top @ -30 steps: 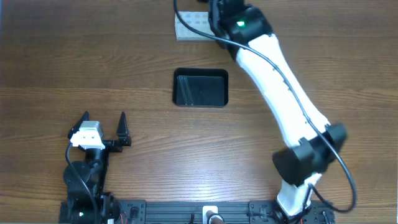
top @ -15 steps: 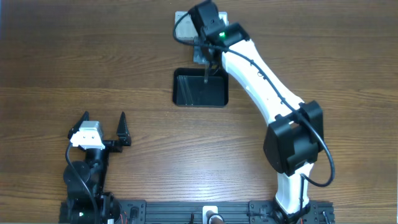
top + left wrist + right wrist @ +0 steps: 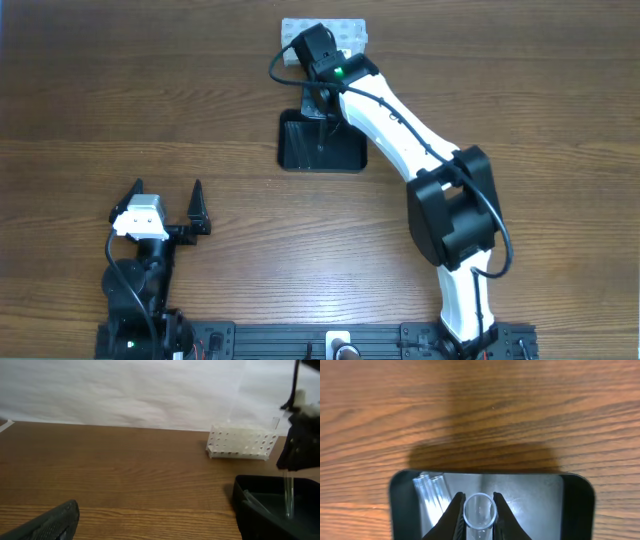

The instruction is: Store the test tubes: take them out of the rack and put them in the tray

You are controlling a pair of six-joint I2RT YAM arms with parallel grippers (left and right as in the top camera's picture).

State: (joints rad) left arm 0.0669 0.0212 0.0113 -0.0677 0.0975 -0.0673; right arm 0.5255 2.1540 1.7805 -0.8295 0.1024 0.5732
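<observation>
Right claw (image 3: pixel 479 510) is clamped on an upright test tube (image 3: pixel 288 494), held over the black tray (image 3: pixel 350 152) at upper centre of the top view. The white rack (image 3: pixel 352 36) stands just beyond the tray, at the top edge. Other tubes (image 3: pixel 431 491) lie inside the tray along one wall; left claw (image 3: pixel 167 188) sits at lower left over the worktop (image 3: pixel 120 90), fingers apart.

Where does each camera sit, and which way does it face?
Top view: above the table, looking down; shows the left gripper, open, and the right gripper at the tray.
Left wrist view: low, facing across to the rack; both own fingers show.
Right wrist view: looking down into the tray; own fingers hold a test tube.
Both wrist views share tray and test tube.
</observation>
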